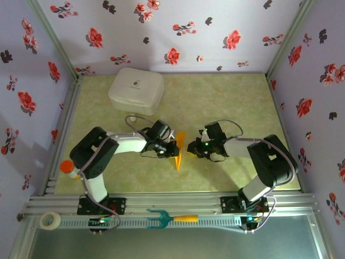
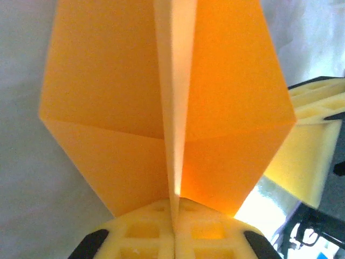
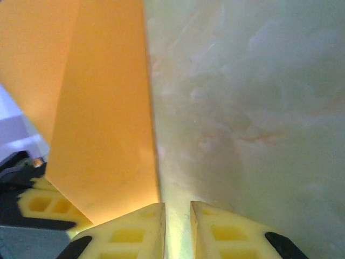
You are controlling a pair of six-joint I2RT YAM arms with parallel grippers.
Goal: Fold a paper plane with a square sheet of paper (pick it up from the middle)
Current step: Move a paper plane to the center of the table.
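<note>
The paper plane [image 1: 179, 150] is an orange-yellow dart with its tip pointing toward the near edge, held off the green table [image 1: 226, 102] between the two arms. In the left wrist view its wings [image 2: 108, 97] spread to either side of a pale centre crease. My left gripper [image 2: 175, 208] is shut on that crease and sits at the plane's left side [image 1: 171, 148]. My right gripper [image 3: 177, 208] stands just right of the plane [image 3: 102, 135], its jaws a narrow gap apart with only table showing between them. The right gripper's fingers [image 2: 318, 135] also appear beside the wing.
A white rounded case [image 1: 136, 90] lies at the back left. An orange-capped bottle [image 1: 67, 167] stands by the left rail. A tape roll [image 1: 50, 219] and a teal fork tool with a yellow handle [image 1: 170, 218] rest on the near metal rail. Floral walls enclose the table.
</note>
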